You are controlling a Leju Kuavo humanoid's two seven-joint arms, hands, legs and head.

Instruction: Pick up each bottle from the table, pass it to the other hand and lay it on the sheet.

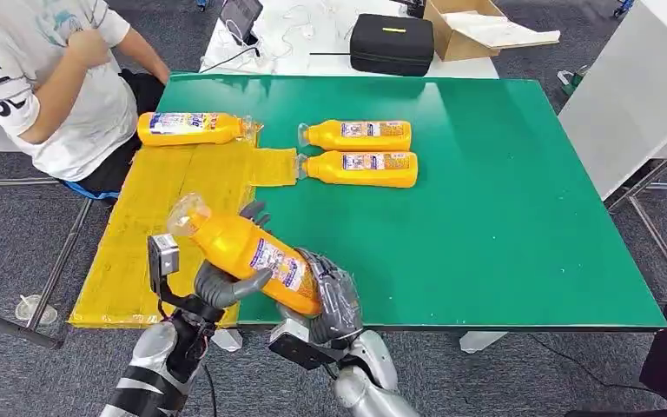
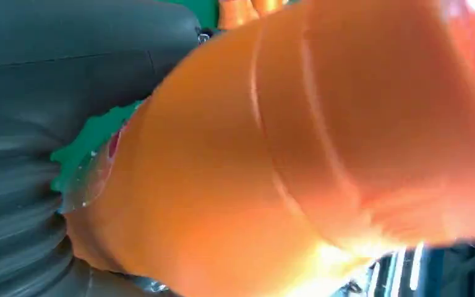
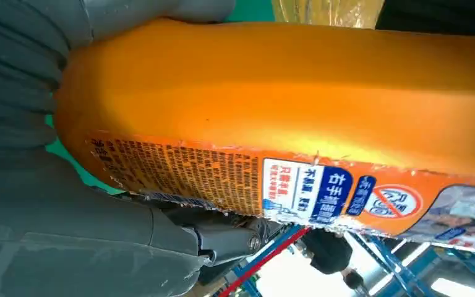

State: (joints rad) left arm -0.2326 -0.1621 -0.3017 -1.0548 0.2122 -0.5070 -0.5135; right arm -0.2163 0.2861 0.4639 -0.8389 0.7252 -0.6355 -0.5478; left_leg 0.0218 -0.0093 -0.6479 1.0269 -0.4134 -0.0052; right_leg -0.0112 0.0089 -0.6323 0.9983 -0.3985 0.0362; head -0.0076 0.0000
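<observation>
Currently mid-handover, by my reading. One orange plastic bottle with a printed label and clear cap [image 1: 247, 252] is held tilted in the air above the near edge of the green table [image 1: 504, 243], cap end up and toward the yellow sheet [image 1: 161, 217]. Both hands are on it: the left hand [image 1: 226, 282] cradles the middle of the body from below, and the right hand [image 1: 334, 304] cups the base end. Only the right hand is grasping the bottle; which one carries the weight is hard to say, since both wrist views are close and partly blurred.

Progress: one matching orange bottle [image 1: 193, 128] already lies on its side at the far end of the sheet, close to a seated person in a white shirt [image 1: 52, 82]. Two more orange bottles [image 1: 358, 135] [image 1: 360, 168] lie side by side on the bare table just beside the sheet's small flap, untouched.

Judged done: one of four. Left: finish this pass, lay it down, then the remaining pair.
</observation>
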